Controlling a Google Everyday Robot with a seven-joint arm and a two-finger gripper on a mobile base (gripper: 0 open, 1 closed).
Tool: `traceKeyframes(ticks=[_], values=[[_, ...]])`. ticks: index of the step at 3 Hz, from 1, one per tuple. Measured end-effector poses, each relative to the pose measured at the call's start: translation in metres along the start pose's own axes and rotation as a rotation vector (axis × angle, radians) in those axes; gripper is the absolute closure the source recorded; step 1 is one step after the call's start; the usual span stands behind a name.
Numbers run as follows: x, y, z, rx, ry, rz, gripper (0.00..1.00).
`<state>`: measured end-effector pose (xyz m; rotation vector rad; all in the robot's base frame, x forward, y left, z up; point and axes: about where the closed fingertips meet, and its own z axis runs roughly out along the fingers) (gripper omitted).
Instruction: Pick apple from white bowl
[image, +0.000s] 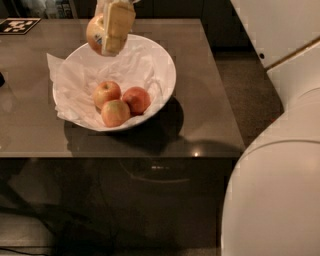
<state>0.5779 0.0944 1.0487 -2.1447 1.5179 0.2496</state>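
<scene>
My gripper (107, 32) is at the top of the view, above the far rim of the white bowl (167, 75). It is shut on the apple (94, 33), yellow-green with a reddish blush and a small blue sticker, and holds it clear above the bowl. One cream finger (116, 26) covers the apple's right side. The bowl is lined with crumpled white paper (65, 75). Three apples (120, 102) remain lying together in the bowl's near part.
The bowl stands on a dark grey table (200, 110), whose front edge runs across the middle of the view. A black-and-white marker tag (19, 25) lies at the far left corner. My white arm and body (280, 150) fill the right side.
</scene>
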Motion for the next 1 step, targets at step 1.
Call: traceKeyframes(ticks=[1], values=[[-0.0042, -0.0078, 0.0026, 0.025, -0.015, -0.002, 1.0]])
